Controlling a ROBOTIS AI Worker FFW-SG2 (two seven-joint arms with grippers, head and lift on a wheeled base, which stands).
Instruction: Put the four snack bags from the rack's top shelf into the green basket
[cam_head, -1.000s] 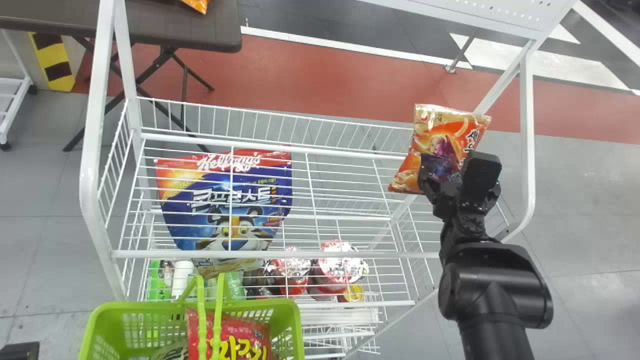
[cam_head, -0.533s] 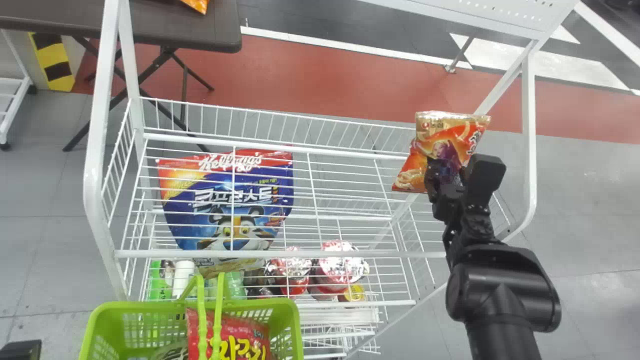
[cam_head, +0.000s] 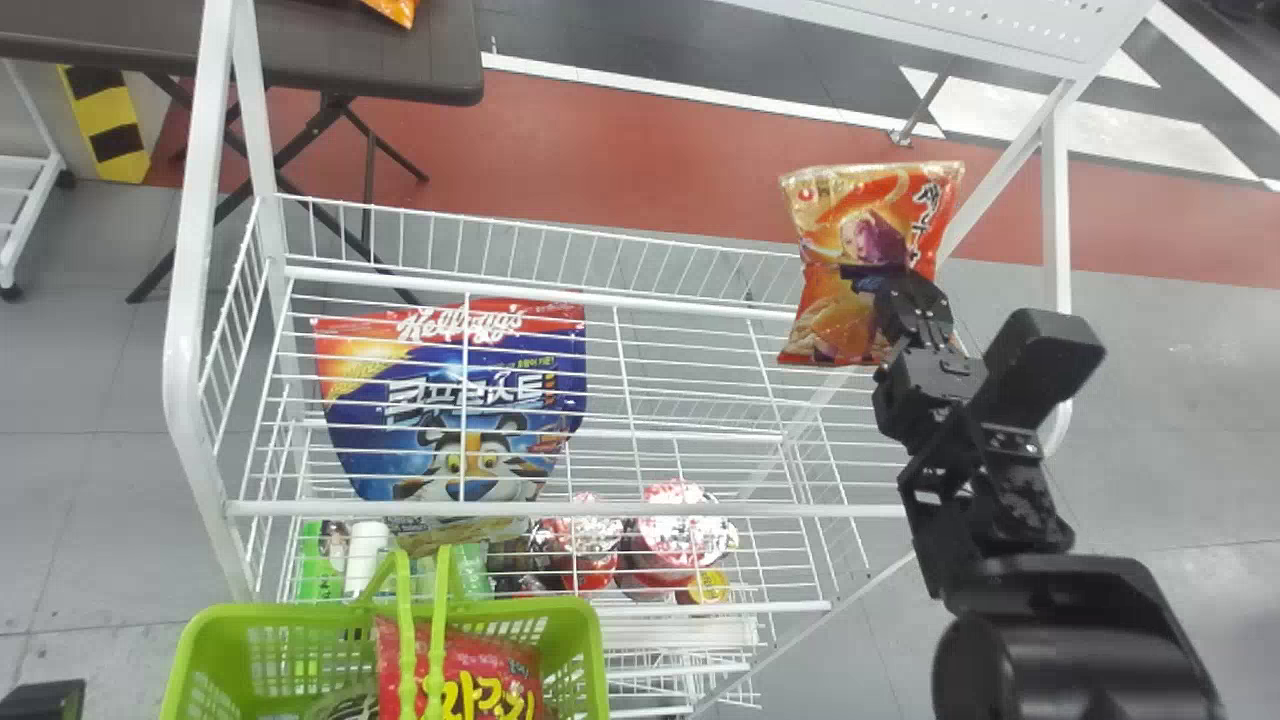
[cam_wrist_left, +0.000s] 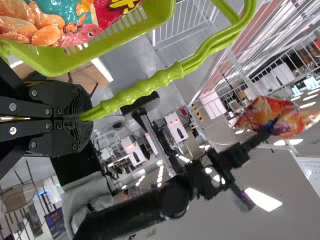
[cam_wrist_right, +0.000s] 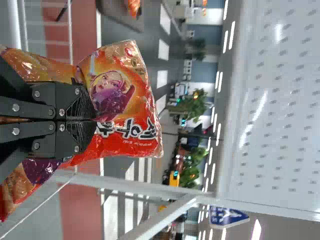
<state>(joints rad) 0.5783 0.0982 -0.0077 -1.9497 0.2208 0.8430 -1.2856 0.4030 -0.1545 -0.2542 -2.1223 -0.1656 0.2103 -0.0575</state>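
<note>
Snack bag (cam_head: 835, 215) in right hand (cam_head: 868, 274)

White wire rack (cam_head: 650, 508) extends left of my right gripper (cam_head: 868, 275). Seen through its top wires, also left of my grip: blue bag (cam_head: 380, 465), lidded cups (cam_head: 683, 530). Farther left, dark table (cam_head: 350, 50) bears orange packet (cam_head: 395, 8).
</note>
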